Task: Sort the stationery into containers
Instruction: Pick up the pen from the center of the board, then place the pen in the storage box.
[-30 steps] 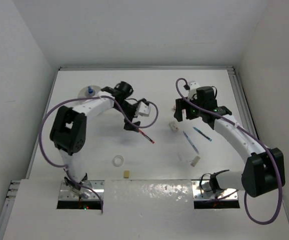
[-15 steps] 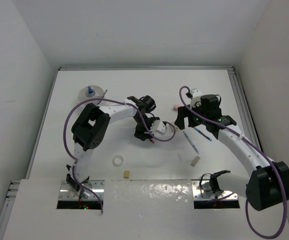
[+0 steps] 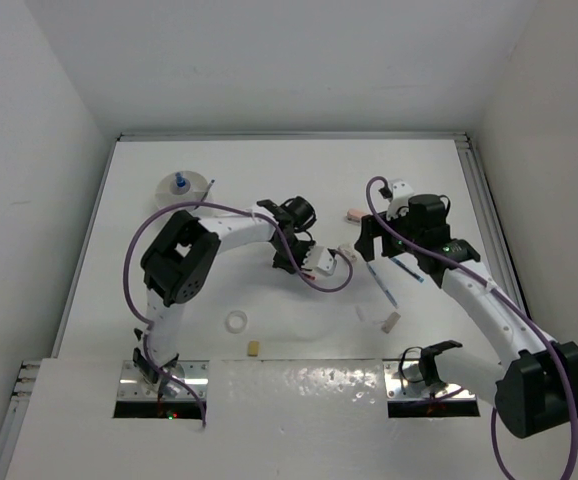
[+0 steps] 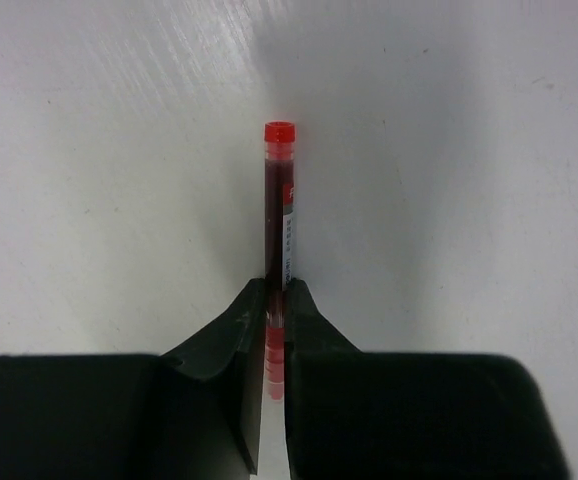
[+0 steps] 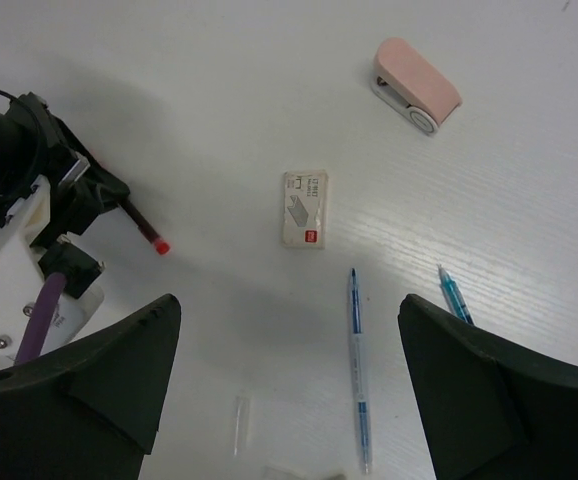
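Note:
My left gripper (image 4: 277, 300) is shut on a red pen (image 4: 279, 210) that lies on the white table, its red cap pointing away from the jaws. Seen from above, that gripper (image 3: 291, 258) sits mid-table. In the right wrist view the pen's red end (image 5: 157, 244) pokes out beside the left wrist. My right gripper (image 5: 289, 340) hangs open over a blue pen (image 5: 358, 370), with a small white block (image 5: 304, 208), a teal pen (image 5: 454, 295) and a pink stapler (image 5: 416, 85) beyond it. The white bowl (image 3: 167, 188) at the far left holds a blue-capped bottle (image 3: 180, 182).
A clear tape ring (image 3: 236, 322) and a tan block (image 3: 254, 348) lie near the front left. Another small block (image 3: 391, 322) lies at the front right. A clear pen cap (image 5: 240, 425) rests near the blue pen. Purple cables loop around both arms.
My left gripper came toward the front right over the red pen and closed on it. The right arm shifted slightly right, its jaws staying open.

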`<state>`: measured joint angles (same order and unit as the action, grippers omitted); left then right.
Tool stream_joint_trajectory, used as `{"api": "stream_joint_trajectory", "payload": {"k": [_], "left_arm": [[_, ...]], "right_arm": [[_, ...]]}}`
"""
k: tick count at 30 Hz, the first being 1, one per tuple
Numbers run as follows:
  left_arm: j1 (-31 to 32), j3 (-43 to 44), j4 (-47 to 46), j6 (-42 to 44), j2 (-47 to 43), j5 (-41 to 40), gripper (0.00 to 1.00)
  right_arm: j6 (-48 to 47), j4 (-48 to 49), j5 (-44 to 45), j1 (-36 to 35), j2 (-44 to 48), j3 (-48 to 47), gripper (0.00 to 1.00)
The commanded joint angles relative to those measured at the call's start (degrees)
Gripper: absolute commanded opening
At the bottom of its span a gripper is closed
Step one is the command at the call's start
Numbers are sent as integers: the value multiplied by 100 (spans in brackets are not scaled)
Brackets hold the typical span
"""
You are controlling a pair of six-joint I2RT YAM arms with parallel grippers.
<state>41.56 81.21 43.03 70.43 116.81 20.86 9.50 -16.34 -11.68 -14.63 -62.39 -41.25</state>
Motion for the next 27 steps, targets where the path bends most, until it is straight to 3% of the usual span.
{"api": "stream_joint_trajectory", "payload": {"k": [1,7,10,12,13,16,17,21,27], "left_arm": [[-208,-10,-6,-161,18,512,0],[-1105,307,522,-302,-719,2005,0],[-2165,518,602,-800,-1132,3015,0],[-2616,519,156,-1240,-1371,3475,0],[-3053,371,-186,-1939,-1633,3747,0],[-3740,-358,-2056,-3485,-2249,3750,0],[-3882,-543,-2888,-3710,-2381,3680,0],[-4436,-1631,-4623,-4467,-3014,3136,0],[-4832,-1916,-5646,-4960,-2656,3222,0]], "right_arm": [[17,140,140,39,131,-5,88],[376,455,175,92,104,3,88],[683,868,149,162,96,74,87],[851,1271,140,163,78,188,86],[991,1378,114,163,17,223,86],[1185,1599,70,163,-254,153,85],[1203,1599,-9,171,-326,31,84],[1212,1511,-159,163,-747,-365,84],[1300,1502,-282,171,-1328,-936,82]]}}
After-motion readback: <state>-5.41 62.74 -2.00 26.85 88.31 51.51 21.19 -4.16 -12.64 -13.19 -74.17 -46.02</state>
